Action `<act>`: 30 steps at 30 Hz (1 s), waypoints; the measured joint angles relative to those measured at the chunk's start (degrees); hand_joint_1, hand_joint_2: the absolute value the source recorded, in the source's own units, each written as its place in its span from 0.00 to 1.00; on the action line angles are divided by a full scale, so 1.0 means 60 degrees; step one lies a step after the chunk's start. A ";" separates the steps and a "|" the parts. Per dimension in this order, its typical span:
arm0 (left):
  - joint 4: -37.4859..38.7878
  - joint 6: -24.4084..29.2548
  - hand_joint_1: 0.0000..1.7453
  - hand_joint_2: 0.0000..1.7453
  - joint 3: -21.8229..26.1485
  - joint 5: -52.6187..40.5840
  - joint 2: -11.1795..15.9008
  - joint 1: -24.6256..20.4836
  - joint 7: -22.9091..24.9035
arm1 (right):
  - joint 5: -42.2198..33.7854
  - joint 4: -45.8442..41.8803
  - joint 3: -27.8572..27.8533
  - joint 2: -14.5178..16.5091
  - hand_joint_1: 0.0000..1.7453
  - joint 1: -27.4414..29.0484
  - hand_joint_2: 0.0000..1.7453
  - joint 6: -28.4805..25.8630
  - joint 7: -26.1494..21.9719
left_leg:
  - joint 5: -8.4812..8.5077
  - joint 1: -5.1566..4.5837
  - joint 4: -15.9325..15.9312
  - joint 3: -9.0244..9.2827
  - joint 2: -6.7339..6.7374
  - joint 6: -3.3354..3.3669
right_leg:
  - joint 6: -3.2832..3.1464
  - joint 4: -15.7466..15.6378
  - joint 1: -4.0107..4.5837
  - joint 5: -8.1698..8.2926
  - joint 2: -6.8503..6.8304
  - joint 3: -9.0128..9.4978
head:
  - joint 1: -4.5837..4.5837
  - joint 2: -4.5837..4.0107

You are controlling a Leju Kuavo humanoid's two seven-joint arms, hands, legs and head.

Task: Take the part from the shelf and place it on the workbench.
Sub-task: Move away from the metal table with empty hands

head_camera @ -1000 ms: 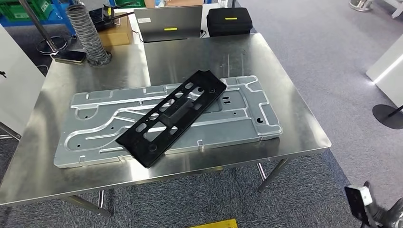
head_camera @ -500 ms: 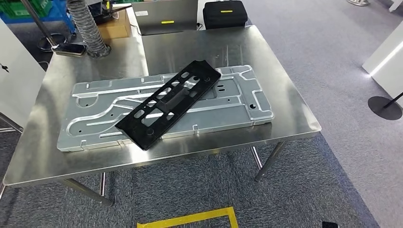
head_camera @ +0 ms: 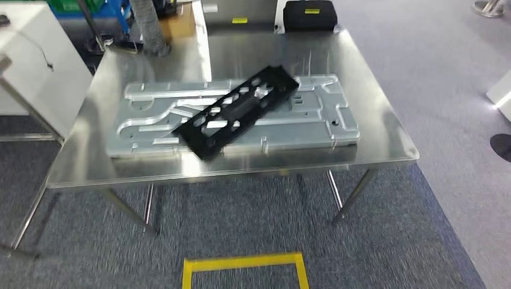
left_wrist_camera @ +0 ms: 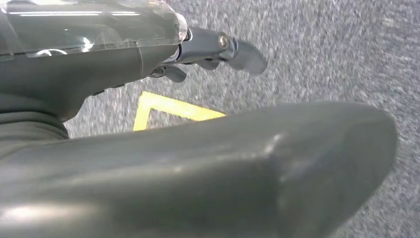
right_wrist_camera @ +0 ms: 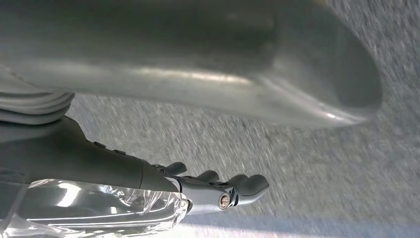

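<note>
Left hand point(left_wrist_camera: 218, 49), right hand point(right_wrist_camera: 218, 191) empty, fingers apart; black part point(head_camera: 237, 112) lies diagonal, near-left to far-right.

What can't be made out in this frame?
- Shelf: cut off by the top edge, head view.
- Plate: its middle is hidden under the black part, head view.
- Case and duct: cut off by the top edge, head view.
- Left hand: fingers partly hidden behind its cover; the thumb blocks the floor, left wrist view.
- Right hand: the carpet beyond is motion-blurred, right wrist view.
</note>
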 joint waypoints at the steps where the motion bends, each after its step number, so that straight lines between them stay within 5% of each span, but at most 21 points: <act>1: 0.0000 -0.0008 0.00 0.00 -0.0006 -0.0040 0.0000 0.0018 -0.0008 | 0.0051 0.0044 0.0002 0.0006 0.00 -0.0002 0.00 0.0067 0.0166 | 0.0113 0.0015 -0.0006 -0.0101 -0.0025 0.0076 | 0.0066 0.0111 -0.0023 -0.0173 0.0134 -0.0058 | 0.0000 0.0000; 5: 0.0000 -0.0043 0.00 0.00 -0.0068 -0.0126 0.0007 -0.0018 -0.0023 | 0.0303 0.0212 0.0063 0.0034 0.00 0.0069 0.00 0.0394 0.0657 | 0.0615 0.0035 -0.0009 -0.0703 -0.0163 0.0238 | 0.0270 0.1993 -0.0126 -0.1941 0.0788 -0.0485 | 0.0001 -0.0001; 7: 0.0000 -0.0054 0.00 0.00 -0.0101 -0.0135 0.0008 -0.0016 -0.0022 | 0.0351 0.0283 0.0116 0.0056 0.00 0.0067 0.00 0.0474 0.0732 | 0.0849 0.0028 0.0044 -0.1043 -0.0227 0.0213 | 0.0286 0.2614 -0.0145 -0.1962 0.0826 -0.0376 | 0.0000 -0.0001; 8: 0.0000 -0.0056 0.00 0.00 -0.0116 -0.0138 0.0008 -0.0015 -0.0021 | 0.0358 0.0309 0.0139 0.0066 0.00 0.0064 0.00 0.0491 0.0747 | 0.0952 0.0029 0.0080 -0.1206 -0.0249 0.0193 | 0.0277 0.2446 -0.0154 -0.1693 0.0828 -0.0094 | 0.0000 0.0000; 10: 0.0000 -0.0060 0.00 0.00 -0.0147 -0.0145 0.0008 -0.0018 -0.0023 | 0.0364 0.0339 0.0181 0.0073 0.00 0.0050 0.00 0.0503 0.0765 | 0.1130 0.0025 0.0155 -0.1478 -0.0289 0.0133 | 0.0214 0.1229 -0.0156 -0.1274 0.0846 0.0903 | -0.0001 -0.0001; 12: 0.0000 -0.0060 0.00 0.00 -0.0170 -0.0147 0.0008 -0.0024 -0.0024 | 0.0443 0.0358 0.0223 0.0077 0.00 0.0021 0.00 0.0574 0.0863 | 0.1293 0.0009 0.0194 -0.1608 -0.0311 0.0036 | 0.0118 -0.0168 -0.0117 -0.1394 0.0871 0.1829 | -0.0001 -0.0001; 13: 0.0000 -0.0060 0.00 0.00 -0.0178 -0.0148 0.0010 -0.0028 -0.0025 | 0.0558 0.0372 0.0266 0.0087 0.00 0.0012 0.00 0.0672 0.0999 | 0.1381 0.0010 0.0187 -0.1631 -0.0312 -0.0021 | 0.0069 -0.0545 -0.0083 -0.1496 0.0878 0.2045 | -0.0001 0.0000; 15: 0.0000 -0.0060 0.00 0.00 -0.0187 -0.0148 0.0020 -0.0020 -0.0024 | 0.0892 0.0421 0.0406 0.0129 0.00 0.0020 0.00 0.0951 0.1388 | 0.1518 0.0028 0.0157 -0.1663 -0.0316 -0.0144 | -0.0042 -0.0688 -0.0059 -0.1409 0.0853 0.2000 | 0.0001 0.0000; 16: 0.0000 -0.0059 0.00 0.00 -0.0188 -0.0143 0.0028 -0.0010 -0.0023 | 0.1066 0.0446 0.0497 0.0162 0.00 0.0024 0.00 0.1105 0.1601 | 0.1416 0.0044 0.0226 -0.1725 -0.0337 -0.0193 | -0.0121 -0.0693 -0.0065 -0.1307 0.0831 0.1910 | 0.0001 0.0000; 18: 0.0001 -0.0060 0.00 0.00 -0.0189 -0.0135 0.0031 0.0016 -0.0019 | 0.1341 0.0492 0.0677 0.0240 0.00 0.0021 0.00 0.1377 0.1983 | 0.0650 0.0070 0.0860 -0.1973 -0.0391 -0.0271 | -0.0256 -0.0705 -0.0088 -0.1078 0.0785 0.1665 | 0.0001 0.0000; 20: 0.0001 -0.0065 0.00 0.00 -0.0190 -0.0139 0.0023 0.0027 -0.0017 | 0.1500 0.0526 0.0837 0.0317 0.00 0.0021 0.00 0.1549 0.2295 | -0.0313 0.0084 0.2129 -0.2282 -0.0418 -0.0326 | -0.0311 -0.0672 -0.0054 -0.0856 0.0770 0.1363 | -0.0001 -0.0002; 21: 0.0000 -0.0066 0.00 0.00 -0.0190 -0.0144 0.0022 0.0026 -0.0017 | 0.1539 0.0540 0.0898 0.0354 0.00 0.0022 0.00 0.1585 0.2406 | -0.0501 0.0086 0.2698 -0.2349 -0.0419 -0.0346 | -0.0314 -0.0636 -0.0037 -0.0750 0.0767 0.1195 | -0.0001 -0.0002; 23: 0.0000 -0.0070 0.00 0.00 -0.0192 -0.0170 0.0023 0.0024 -0.0017 | 0.1568 0.0561 0.0985 0.0415 0.00 0.0027 0.00 0.1624 0.2575 | -0.0200 0.0086 0.3017 -0.2094 -0.0420 -0.0346 | -0.0293 -0.0514 -0.0018 -0.0578 0.0762 0.0847 | -0.0002 -0.0001; 25: 0.0000 -0.0086 0.00 0.00 -0.0208 -0.0207 0.0023 0.0010 -0.0017 | 0.1556 0.0578 0.1028 0.0482 0.00 0.0025 0.00 0.1681 0.2832 | 0.0248 0.0085 0.2070 -0.1223 -0.0420 -0.0289 | -0.0246 -0.0343 -0.0011 -0.0454 0.0763 0.0530 | -0.0002 -0.0001; 27: 0.0000 -0.0120 0.00 0.00 -0.0233 -0.0258 0.0023 -0.0026 -0.0018 | 0.1511 0.0589 0.1040 0.0566 0.00 0.0025 0.00 0.1757 0.3163 | 0.0105 0.0053 0.0657 -0.0249 -0.0425 -0.0200 | -0.0168 -0.0179 0.0015 -0.0351 0.0754 0.0324 | -0.0001 -0.0003; 28: 0.0000 -0.0136 0.00 0.00 -0.0241 -0.0280 0.0023 -0.0041 -0.0017 | 0.1480 0.0594 0.1041 0.0607 0.00 0.0027 0.00 0.1806 0.3296 | -0.0044 0.0031 0.0212 0.0007 -0.0426 -0.0144 | -0.0119 -0.0137 0.0022 -0.0289 0.0745 0.0271 | -0.0001 -0.0003; 30: 0.0001 -0.0155 0.00 0.00 -0.0248 -0.0298 0.0021 -0.0036 -0.0006 | 0.1440 0.0602 0.1041 0.0672 0.00 0.0045 0.00 0.1948 0.3511 | -0.0072 0.0016 -0.0047 0.0038 -0.0419 -0.0006 | -0.0011 -0.0126 0.0023 -0.0150 0.0738 0.0220 | -0.0001 -0.0002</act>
